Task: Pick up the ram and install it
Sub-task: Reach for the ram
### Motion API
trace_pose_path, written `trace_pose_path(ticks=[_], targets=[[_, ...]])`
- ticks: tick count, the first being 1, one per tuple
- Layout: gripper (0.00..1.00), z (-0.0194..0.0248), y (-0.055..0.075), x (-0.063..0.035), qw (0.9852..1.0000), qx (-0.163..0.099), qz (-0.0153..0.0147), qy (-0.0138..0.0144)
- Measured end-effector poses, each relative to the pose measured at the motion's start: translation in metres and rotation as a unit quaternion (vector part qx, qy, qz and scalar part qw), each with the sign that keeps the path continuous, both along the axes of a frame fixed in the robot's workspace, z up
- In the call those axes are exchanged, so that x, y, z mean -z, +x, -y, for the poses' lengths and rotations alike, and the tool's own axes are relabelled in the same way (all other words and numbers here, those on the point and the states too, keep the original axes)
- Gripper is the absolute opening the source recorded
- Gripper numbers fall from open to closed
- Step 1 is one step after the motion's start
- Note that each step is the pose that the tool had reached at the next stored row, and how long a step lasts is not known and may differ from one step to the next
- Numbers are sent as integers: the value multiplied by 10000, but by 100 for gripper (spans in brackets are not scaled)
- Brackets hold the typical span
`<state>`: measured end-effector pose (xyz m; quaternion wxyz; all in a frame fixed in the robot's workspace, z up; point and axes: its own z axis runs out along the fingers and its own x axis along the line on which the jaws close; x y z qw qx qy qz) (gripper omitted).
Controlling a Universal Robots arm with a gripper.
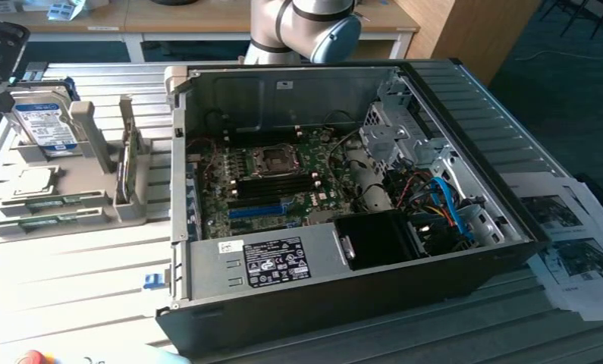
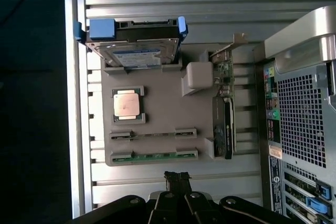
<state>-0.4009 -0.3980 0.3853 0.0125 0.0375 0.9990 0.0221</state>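
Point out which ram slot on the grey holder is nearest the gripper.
The edge slot showing the green ram, closest to the gripper; the other slot lies beyond it, beside the processor.

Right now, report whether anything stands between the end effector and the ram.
Nothing visible does. The shut end effector hangs over bare table slats beside the grey tray, and the ram lies uncovered in the tray's slot closest to it.
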Motion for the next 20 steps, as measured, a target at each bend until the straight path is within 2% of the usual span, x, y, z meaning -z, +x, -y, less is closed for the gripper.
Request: trace_pose_path(ticks=[9, 20], targets=[[10, -65, -32, 3, 10000, -1, -1, 0], [10, -119, -44, 7, 10000, -1, -1, 0]])
